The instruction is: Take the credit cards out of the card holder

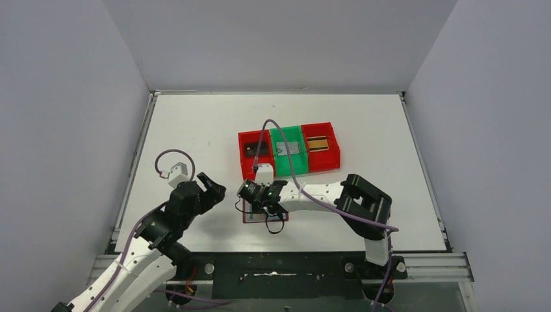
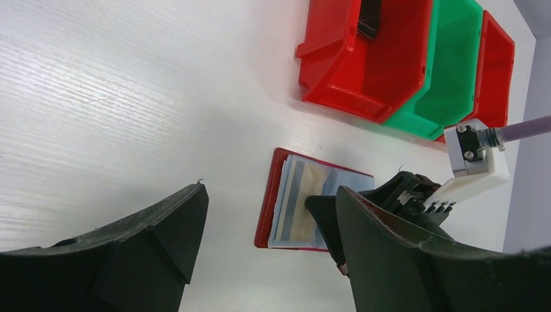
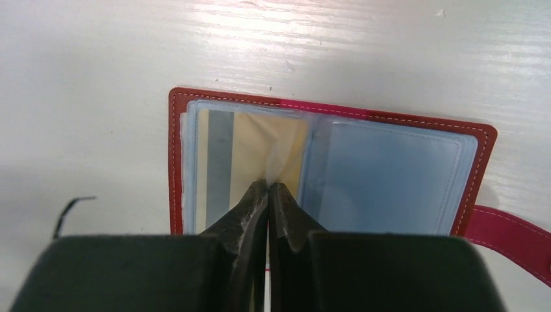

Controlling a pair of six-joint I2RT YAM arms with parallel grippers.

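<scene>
Right fingers (image 3: 268, 190) clenched at yellow card (image 3: 260, 146) edge in wallet (image 3: 390, 175), frame centre. Left fingers (image 1: 213, 187) released. Next, likely: draw the card out.

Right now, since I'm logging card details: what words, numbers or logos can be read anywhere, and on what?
None can be read.
The card in the holder shows a grey stripe on yellow, no legible print.
The dark card, grey card and gold card in the bins are too small to read.
</scene>
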